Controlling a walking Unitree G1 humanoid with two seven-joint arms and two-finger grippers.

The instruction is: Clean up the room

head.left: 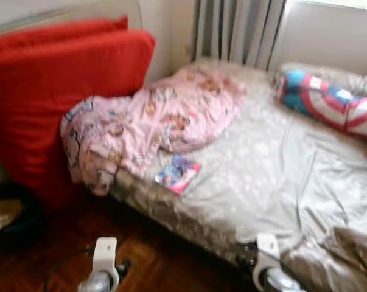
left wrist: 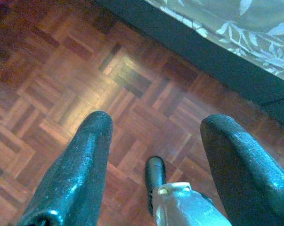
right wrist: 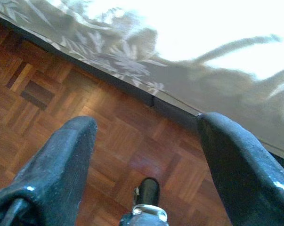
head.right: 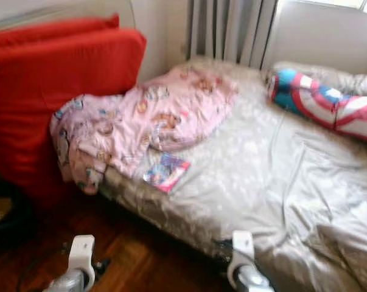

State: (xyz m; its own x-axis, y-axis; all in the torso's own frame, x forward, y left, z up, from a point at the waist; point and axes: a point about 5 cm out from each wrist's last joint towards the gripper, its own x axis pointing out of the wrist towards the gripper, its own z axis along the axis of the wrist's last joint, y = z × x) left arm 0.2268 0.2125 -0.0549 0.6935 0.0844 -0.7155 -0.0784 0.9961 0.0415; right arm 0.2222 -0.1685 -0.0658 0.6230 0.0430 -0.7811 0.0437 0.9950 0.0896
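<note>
- Grippers sit nearest, both low over the parquet floor (left wrist: 132, 89): the left gripper (left wrist: 153, 155) has its two black fingers spread wide with nothing between them, bare wood showing in the gap.
- The right gripper (right wrist: 146, 155) likewise holds its fingers well apart around nothing, hanging over the floor just beside the bed's edge.
- In the head views both arms show as pale wrist housings, the left above the dark floor, the right against the bed's near side.
- Ahead of the right gripper runs the bed (head.left: 274, 182), covered by a grey leaf-patterned sheet (right wrist: 132, 61) that lies creased and rumpled.
- Beyond the left gripper, and between the two arms, a small colourful booklet or packet (head.left: 178, 173) lies flat on the sheet near the bed's edge; its print is too blurred to read.
- Just past it, a pink cartoon-print blanket (head.left: 153, 121) is bunched in a heap, one end spilling over the side of the bed toward the floor.
- Further out from the left gripper, a big red cushion (head.left: 55, 91) stands upright by the wall, touching the pink blanket.
- Far from the right gripper, a bolster pillow (head.left: 329, 100) in blue, red and white rings lies near the window wall.
- Grey curtains (head.left: 235, 30) hang behind the bed.
</note>
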